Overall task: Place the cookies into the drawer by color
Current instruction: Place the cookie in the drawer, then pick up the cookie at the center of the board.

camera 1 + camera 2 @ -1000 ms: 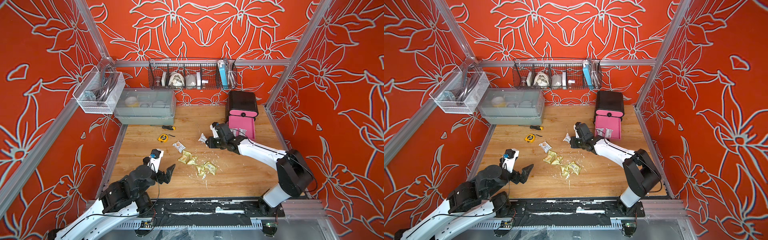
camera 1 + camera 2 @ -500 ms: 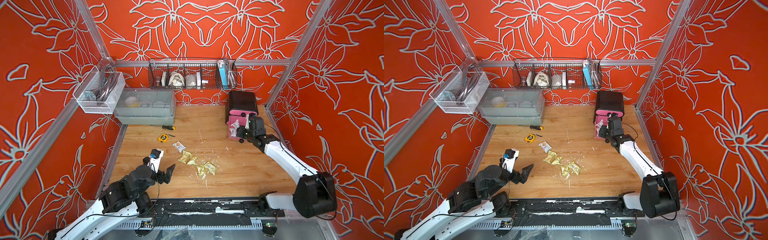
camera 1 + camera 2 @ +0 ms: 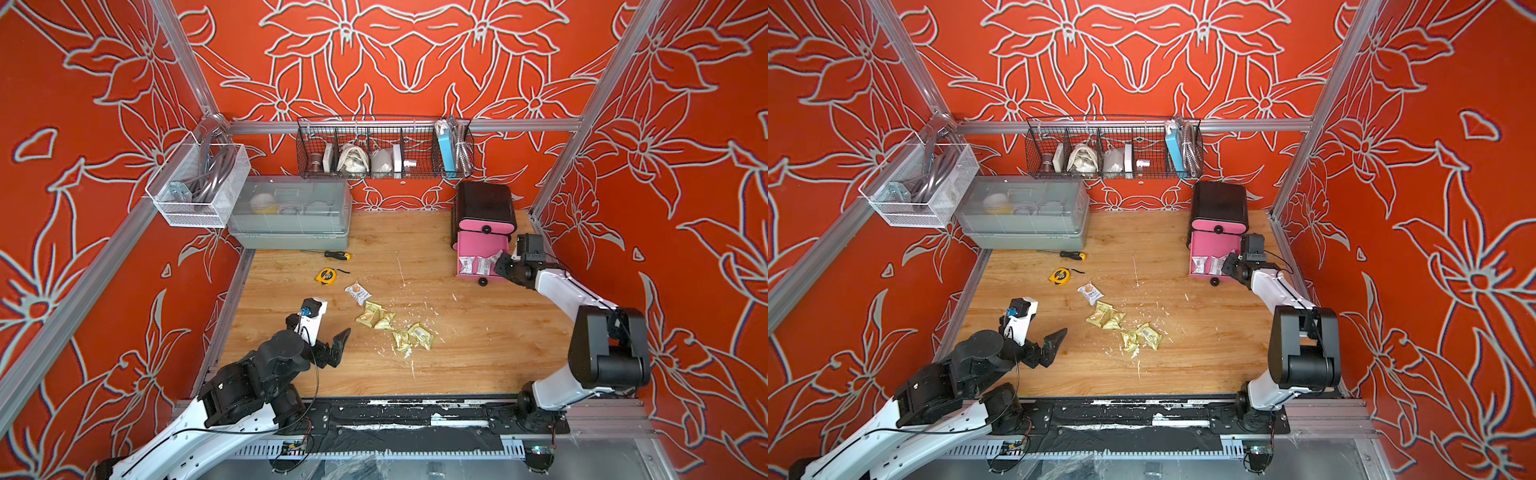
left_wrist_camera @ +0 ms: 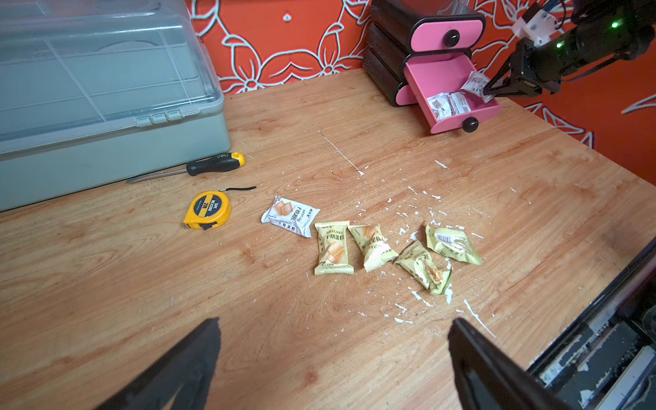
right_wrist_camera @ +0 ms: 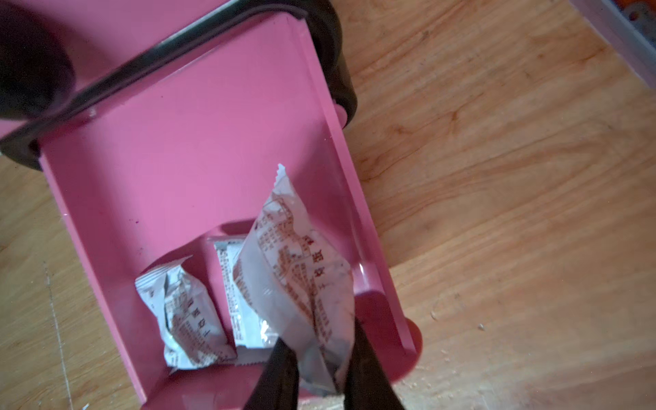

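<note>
The right claw [image 5: 317, 335] pinches a white packet [image 5: 291, 262], which looks light and crinkly, by one end over the pink drawer [image 5: 170, 170]; the left claw [image 4: 335, 324] is wide open.

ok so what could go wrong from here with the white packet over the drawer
1. The right end effector holds the white packet over the open drawer, close to its side wall; released there, it could catch the rim and slide onto the table.
2. Lowering it might knock that wall and shift the chest.
3. It may pile onto the two packets inside and block closing.
</note>
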Robot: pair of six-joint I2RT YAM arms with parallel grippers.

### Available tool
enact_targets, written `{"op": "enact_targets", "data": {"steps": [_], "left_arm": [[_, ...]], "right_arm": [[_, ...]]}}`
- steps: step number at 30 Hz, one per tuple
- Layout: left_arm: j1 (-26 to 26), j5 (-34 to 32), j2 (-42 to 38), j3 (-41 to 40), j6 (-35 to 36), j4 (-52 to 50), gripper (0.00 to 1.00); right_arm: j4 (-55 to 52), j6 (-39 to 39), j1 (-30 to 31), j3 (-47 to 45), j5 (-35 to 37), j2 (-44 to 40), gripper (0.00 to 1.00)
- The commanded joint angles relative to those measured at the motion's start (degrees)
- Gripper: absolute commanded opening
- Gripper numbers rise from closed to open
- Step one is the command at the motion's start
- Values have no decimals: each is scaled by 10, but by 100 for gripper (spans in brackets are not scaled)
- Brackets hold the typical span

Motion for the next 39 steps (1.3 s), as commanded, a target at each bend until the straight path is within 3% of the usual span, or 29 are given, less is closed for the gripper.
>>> {"op": "enact_targets", "data": {"steps": [1,5,12,17,26,31,35,39], "left_arm": [[-1,0,-2,7,3,8,99],[-1,-2,0,6,4,9,99],[-1,-1,16,7,9,17,99],[-2,-2,20,8,10,16,99],[-1,-6,33,7,-1,20,99],[-1,4,63,-16,-69,81,99],[-1,-21,121,-20,-120,127,99],[0,-49,188,-12,-120,175,96]], "right_arm": [[1,-18,-6,41,-3,23,5],[15,-9,-7,54,-8,46,8],[6,3,-7,77,-31,73,33],[3,11,-7,60,-28,41,42],[-20,30,-11,17,-11,-95,51],[5,45,-13,-30,-84,-223,53],[30,76,-6,-80,-181,-315,54],[-2,89,49,-128,-201,-382,55]]}}
